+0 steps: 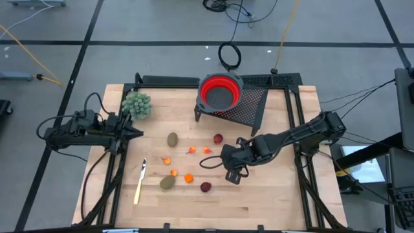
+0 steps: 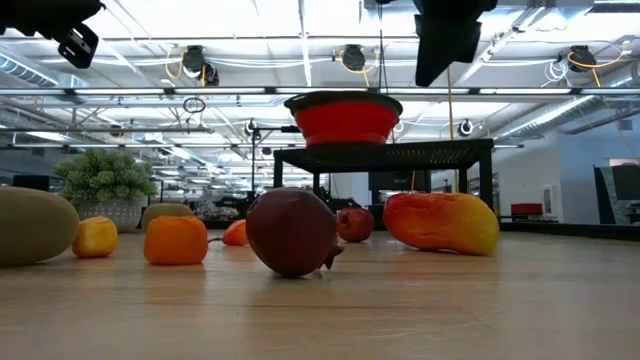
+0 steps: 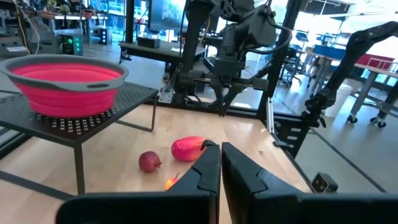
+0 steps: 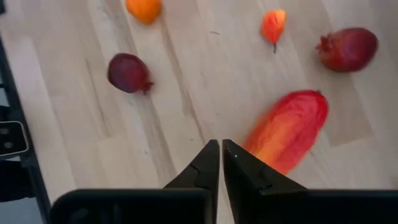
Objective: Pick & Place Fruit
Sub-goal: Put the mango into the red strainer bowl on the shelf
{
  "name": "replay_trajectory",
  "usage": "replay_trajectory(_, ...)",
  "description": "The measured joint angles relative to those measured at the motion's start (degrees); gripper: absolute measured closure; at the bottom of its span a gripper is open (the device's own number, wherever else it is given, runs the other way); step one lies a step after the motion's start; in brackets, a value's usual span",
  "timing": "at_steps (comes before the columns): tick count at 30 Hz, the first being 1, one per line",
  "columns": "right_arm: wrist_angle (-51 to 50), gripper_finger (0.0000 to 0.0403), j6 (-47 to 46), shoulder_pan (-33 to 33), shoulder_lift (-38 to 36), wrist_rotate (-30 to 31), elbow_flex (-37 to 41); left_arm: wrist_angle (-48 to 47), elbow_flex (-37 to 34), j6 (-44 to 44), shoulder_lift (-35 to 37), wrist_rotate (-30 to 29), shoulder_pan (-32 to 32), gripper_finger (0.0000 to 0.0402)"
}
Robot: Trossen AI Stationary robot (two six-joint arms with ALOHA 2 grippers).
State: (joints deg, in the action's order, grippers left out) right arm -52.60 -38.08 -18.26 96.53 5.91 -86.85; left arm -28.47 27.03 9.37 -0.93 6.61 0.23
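Bowl (image 1: 220,92) sits on mesh stand (image 1: 249,103) at counter (image 1: 272,200) back edge. Leafy clump (image 1: 137,105) back left. Fruit (image 1: 189,178) scattered mid-counter, knife (image 1: 140,183) left of it. Left gripper (image 1: 137,133) beside clump; right gripper (image 1: 226,154) above elongated fruit (image 4: 287,129), right of the scatter.

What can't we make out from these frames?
- Elongated fruit: hidden in the high view under the right gripper.
- Knife: high view only.
- Brownish-green oval: cut off by the low view's left edge.
- Red bowl: low view shows only its outside; its contents are hidden there.
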Motion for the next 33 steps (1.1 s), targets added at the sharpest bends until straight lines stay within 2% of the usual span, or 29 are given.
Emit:
replay_trajectory(8, -2.62, 0.0321, -5.47, 1.19, -0.02, 0.0, 0.0, -0.02, 0.0, -0.52, -0.02, 0.0, 0.0, 0.0399)
replay_trajectory(14, -3.03, 0.0255, -11.61, 2.46, -0.04, -0.08, 1.96, -0.02, 0.0, -0.66, -0.02, -0.02, 0.0, 0.0384)
replay_trajectory(22, -3.0, 0.0174, -12.24, 2.47, -0.18, -0.08, 3.5, -0.02, 0.0, -0.63, -0.02, -0.02, 0.0, 0.038)
replay_trajectory(26, -2.41, 0.016, -12.05, 2.72, -0.18, -0.02, 3.5, -0.02, 0.0, -0.63, -0.02, -0.02, 0.0, 0.038)
replay_trajectory(33, -0.54, 0.0164, -9.84, 2.71, -0.18, -0.17, 3.5, -0.02, 0.0, -0.31, -0.02, -0.04, -0.01, 0.038)
